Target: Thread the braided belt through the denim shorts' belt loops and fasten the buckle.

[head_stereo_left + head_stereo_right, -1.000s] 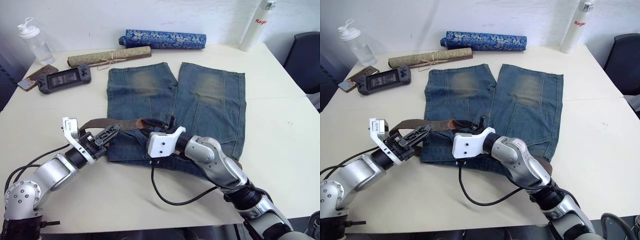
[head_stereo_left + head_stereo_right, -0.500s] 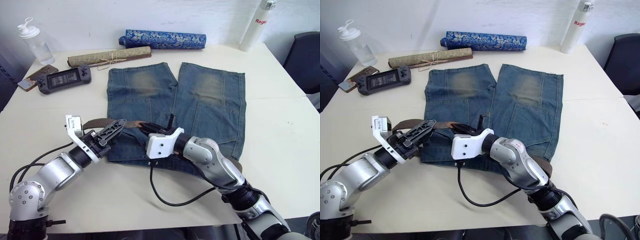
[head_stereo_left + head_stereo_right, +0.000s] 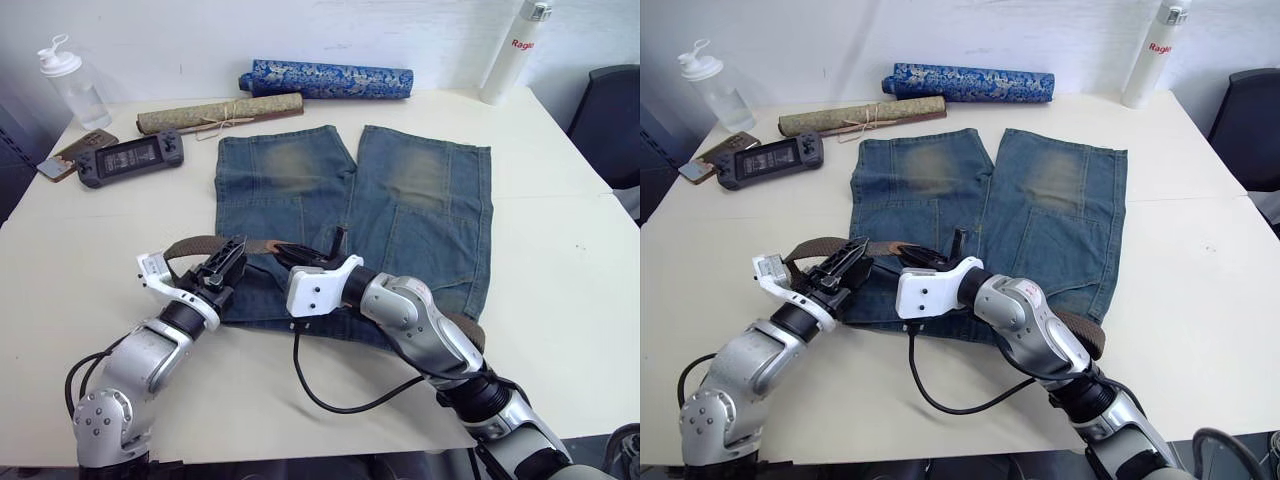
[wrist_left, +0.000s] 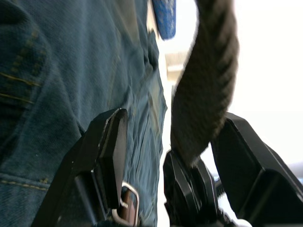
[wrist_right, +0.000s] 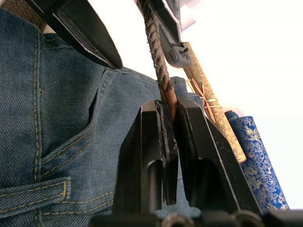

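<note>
The denim shorts (image 3: 420, 200) lie flat on the table, waistband toward me. The braided belt (image 3: 195, 243) loops out past the waistband's left end and runs along it; more of it shows at the right hip (image 3: 462, 325). My right gripper (image 3: 300, 257) is shut on the belt's tan tip (image 5: 167, 101) over the waistband. My left gripper (image 3: 228, 262) stands open at the shorts' left corner. The strap (image 4: 203, 85) runs loosely between its fingers (image 4: 111, 151). A belt loop (image 5: 101, 92) lies just beside the right gripper's fingers.
Beyond the shorts lie a blue patterned roll (image 3: 325, 78) and a tan roll (image 3: 220, 113). A handheld game console (image 3: 130, 157), a phone (image 3: 60, 155) and a clear bottle (image 3: 72, 85) sit at the far left. A white bottle (image 3: 515, 50) stands at the far right.
My left gripper has opened, let go of the belt and moved right toward the shorts' corner. The right gripper has closed more tightly on the belt tip.
</note>
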